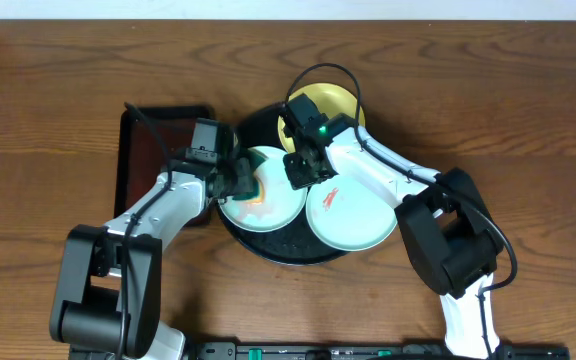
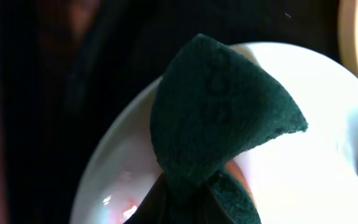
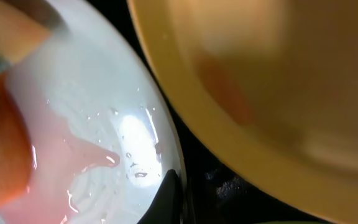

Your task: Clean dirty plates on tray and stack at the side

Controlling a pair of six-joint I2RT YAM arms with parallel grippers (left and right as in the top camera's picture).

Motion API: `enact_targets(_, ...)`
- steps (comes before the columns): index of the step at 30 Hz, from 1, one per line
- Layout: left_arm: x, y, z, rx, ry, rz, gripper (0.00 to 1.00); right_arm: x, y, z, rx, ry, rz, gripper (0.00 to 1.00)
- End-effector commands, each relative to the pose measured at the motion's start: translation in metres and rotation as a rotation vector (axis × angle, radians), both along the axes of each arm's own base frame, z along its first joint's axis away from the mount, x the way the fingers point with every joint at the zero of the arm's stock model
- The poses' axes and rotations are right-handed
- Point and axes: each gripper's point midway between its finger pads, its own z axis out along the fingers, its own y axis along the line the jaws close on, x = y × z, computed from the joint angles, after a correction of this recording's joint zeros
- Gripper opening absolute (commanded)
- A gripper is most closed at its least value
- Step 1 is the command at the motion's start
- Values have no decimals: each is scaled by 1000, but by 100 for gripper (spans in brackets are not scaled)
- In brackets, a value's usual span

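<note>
Well, farthest left, behind the left claw (image 1: 238, 180), a rectangular reddish-brown tray (image 1: 153, 150) lies on the wooden table (image 1: 48, 100), just beside the round black tray (image 1: 268, 248). The left claw is clamped tight on a dark green sponge (image 2: 219, 118) — in the wrist view it is pinched at its near end, and the pad fans out ahead of the claw over a mint-white plate (image 1: 273, 205). That plate sits right under the claw, on the left part of the black tray, wet and glossy, with a pinkish smear (image 3: 73, 162) spread across it. Just right of the sponge, the right claw (image 1: 301, 172) is closed as well, with the plate's rim between its jaws. Its dark fingertip (image 3: 166, 193) sits at the rim of the same plate. Beyond this claw, at the far side of the black tray, lies the pale yellow plate (image 1: 336, 100). Nearer and to the claw's right, beside its arm, lies a second mint-white plate (image 1: 353, 220) carrying a small red-orange smear (image 1: 330, 197).
</note>
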Motion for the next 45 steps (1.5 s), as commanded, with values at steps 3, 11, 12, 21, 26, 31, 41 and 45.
enact_targets(3,21,57,3,292,-101,52,8,1,-13,2,-48,-17,4,1)
enact_targets(11,45,62,21,322,-222,84,8,-1,-16,1,-60,-8,2,1)
enact_targets(12,49,61,25,317,-241,88,7,-1,-16,2,-60,-9,2,1)
enact_targets(21,64,40,111,83,-468,157,8,-1,-16,2,-61,-10,1,1)
enact_targets(26,50,40,150,11,-521,155,7,-1,-15,2,-56,-11,2,1)
enact_targets(31,31,52,156,24,-483,179,8,5,-6,9,-28,-37,9,1)
enact_targets(41,15,138,141,66,-390,423,7,29,-1,78,-2,-219,48,1)
enact_targets(45,7,155,135,8,-355,471,8,31,-3,93,2,-259,41,1)
